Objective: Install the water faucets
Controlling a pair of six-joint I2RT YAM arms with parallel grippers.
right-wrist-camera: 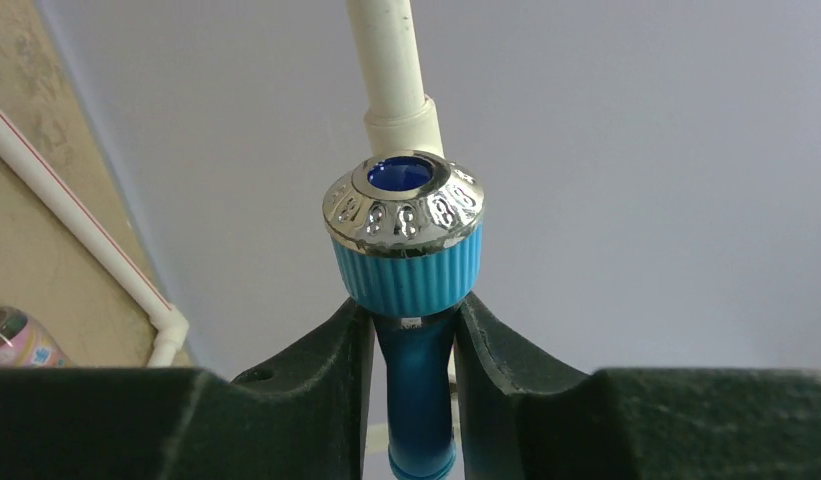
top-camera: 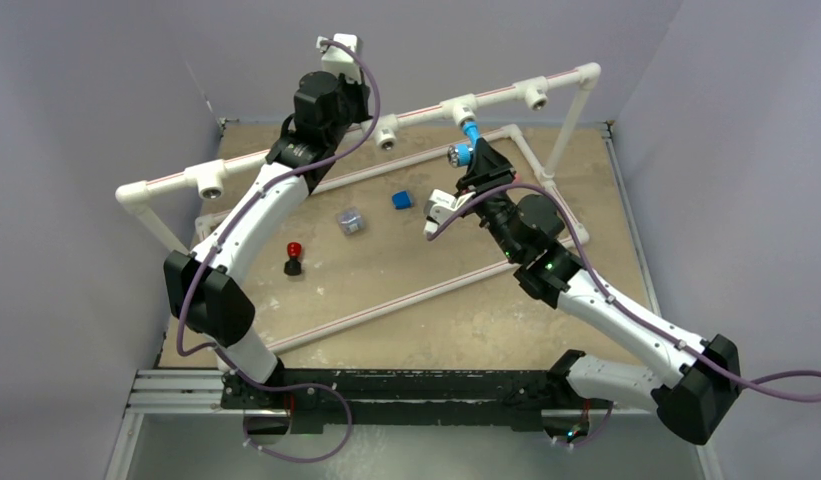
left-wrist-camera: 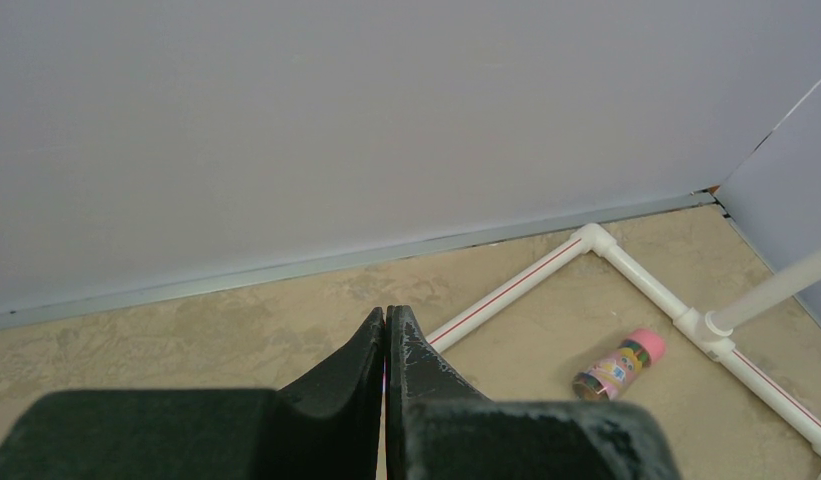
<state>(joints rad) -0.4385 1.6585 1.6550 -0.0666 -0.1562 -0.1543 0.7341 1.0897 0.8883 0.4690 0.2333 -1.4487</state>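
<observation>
One faucet (right-wrist-camera: 406,255) in play, and the right gripper (right-wrist-camera: 412,312) has it: both fingers pinch the blue stem just under the ribbed collar and chrome knob. From the top, that faucet sits at the third of four tee sockets (top-camera: 386,135) on the raised white rail (top-camera: 423,113), counting from the left; the other three show open mouths. The left gripper (left-wrist-camera: 386,325) is up by the back wall, its fingers pressed flat together.

On the table (top-camera: 466,310), the top view counts three small loose things: one blue cube (top-camera: 402,199), one clear piece (top-camera: 351,221) and one red-topped black piece (top-camera: 293,258). It misses a fourth: one pink-capped bottle (left-wrist-camera: 618,368) lying near the floor pipe's corner. The left wrist camera catches it, and its edge shows in the right wrist view too. Only the right wrist view shows the grip close up. Whether the faucet is fully seated in its socket, I cannot tell.
</observation>
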